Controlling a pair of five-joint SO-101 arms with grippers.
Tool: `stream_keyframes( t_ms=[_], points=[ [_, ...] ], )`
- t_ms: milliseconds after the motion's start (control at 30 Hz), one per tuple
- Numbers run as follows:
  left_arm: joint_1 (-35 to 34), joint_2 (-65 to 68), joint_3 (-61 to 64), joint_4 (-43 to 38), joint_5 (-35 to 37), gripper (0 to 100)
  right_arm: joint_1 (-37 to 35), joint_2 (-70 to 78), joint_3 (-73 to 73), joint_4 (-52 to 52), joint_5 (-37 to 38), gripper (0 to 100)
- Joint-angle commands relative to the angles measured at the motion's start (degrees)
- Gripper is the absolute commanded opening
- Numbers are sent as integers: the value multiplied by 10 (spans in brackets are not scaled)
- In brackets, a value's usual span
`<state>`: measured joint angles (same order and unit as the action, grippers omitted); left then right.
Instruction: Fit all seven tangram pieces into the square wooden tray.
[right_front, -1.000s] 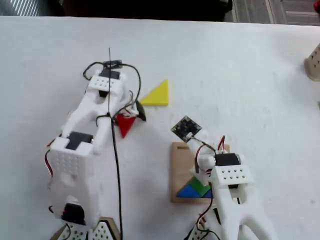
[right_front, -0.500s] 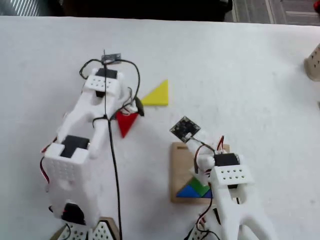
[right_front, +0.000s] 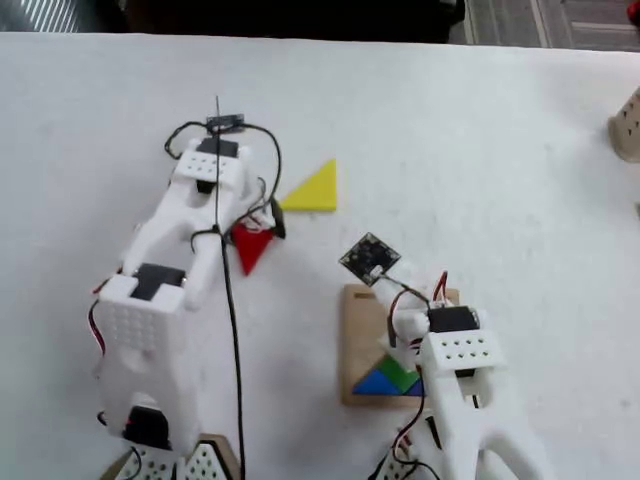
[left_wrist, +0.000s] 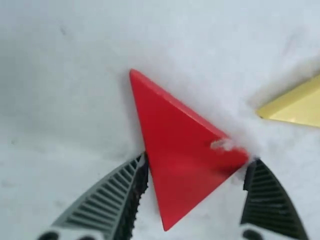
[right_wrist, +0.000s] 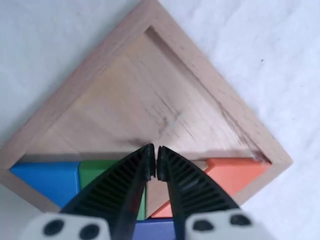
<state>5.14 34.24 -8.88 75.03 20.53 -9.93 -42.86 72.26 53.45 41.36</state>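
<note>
Left end effector (left_wrist: 196, 166) spread, straddling the red triangle (left_wrist: 180, 145), which lies flat on the counter (right_front: 480, 150), well apart from the tray (right_wrist: 80, 82). We should centre on its edges, not a corner, before closing. Right end effector (right_wrist: 154, 157) clenched, empty, over the tray.

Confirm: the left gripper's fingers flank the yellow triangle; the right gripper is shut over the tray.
Wrong piece: the left wrist view shows the left gripper flanking the red triangle; the yellow triangle lies apart. The rest holds.
</note>
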Motion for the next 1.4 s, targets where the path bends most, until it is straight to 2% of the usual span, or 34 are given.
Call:
stream_keyframes(
  t_ms=[0,233,567,933,1167,1367],
  points=[
    [-7,-10,-33,1,2,310,-5,-2,-1,-9,8,19],
    [-15,-4,-52,2,46,384,-5,-2,-1,-9,8,20],
    [-16,29,-62,4,47,356,-5,-2,-1,-9,8,21],
    [-16,119,-193,100,43,343,-5,-2,-1,-9,8,21],
    [-15,129,-202,111,44,340,-5,-2,-1,-9,8,21],
    [-13,128,-203,110,41,196,-5,-2,-1,-9,8,21]
  ],
)
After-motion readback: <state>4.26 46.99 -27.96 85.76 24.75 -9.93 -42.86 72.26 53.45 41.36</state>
